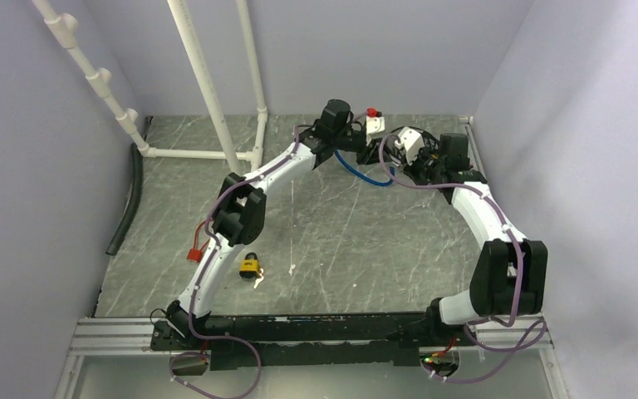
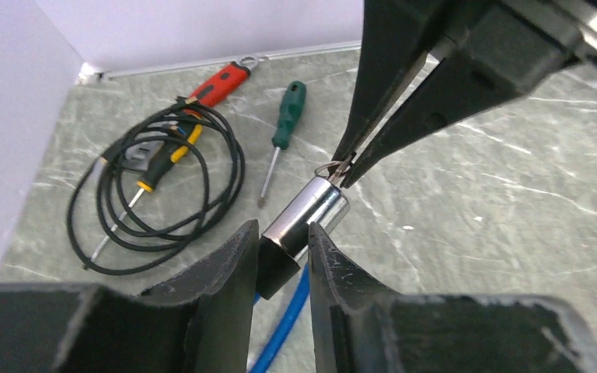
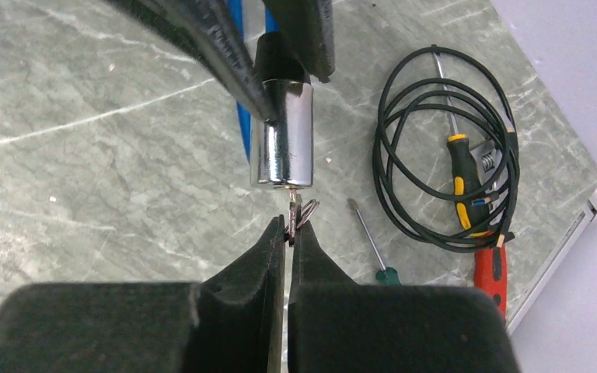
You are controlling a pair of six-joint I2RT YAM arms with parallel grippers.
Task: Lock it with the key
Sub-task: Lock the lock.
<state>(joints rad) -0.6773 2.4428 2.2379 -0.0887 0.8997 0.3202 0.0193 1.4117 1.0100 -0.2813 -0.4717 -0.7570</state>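
Key (image 3: 292,208): pushed into the end face of the chrome lock cylinder (image 3: 282,136), blade mostly hidden, bow and small ring showing below it. Pinched flat between the closed fingers of the right gripper (image 3: 288,231). Seemingly lifted off the table (image 1: 341,241), at the far side near the back wall.

Chrome lock cylinder: clamped at its dark back end by the left gripper (image 2: 282,235), set narrow on the body. Blue cable (image 2: 284,326) hanging from it.

Progress, as judged: both parts grasped, insertion done or nearly so, depth of seating unreadable. Left to do: turn of the key to lock, then withdrawal. Cannot tell whether any turn is made.

Surroundings: coiled black cord (image 2: 155,194) on the table beyond, lying over a yellow-and-black screwdriver (image 2: 159,163). Green-handled screwdriver (image 2: 288,115) and red-handled tool (image 2: 221,80) beside it. Yellow padlock (image 1: 250,266) well apart, by the left arm. Nothing seen blocking a wrist roll. Likely risk: key slipping in so thin a pinch.
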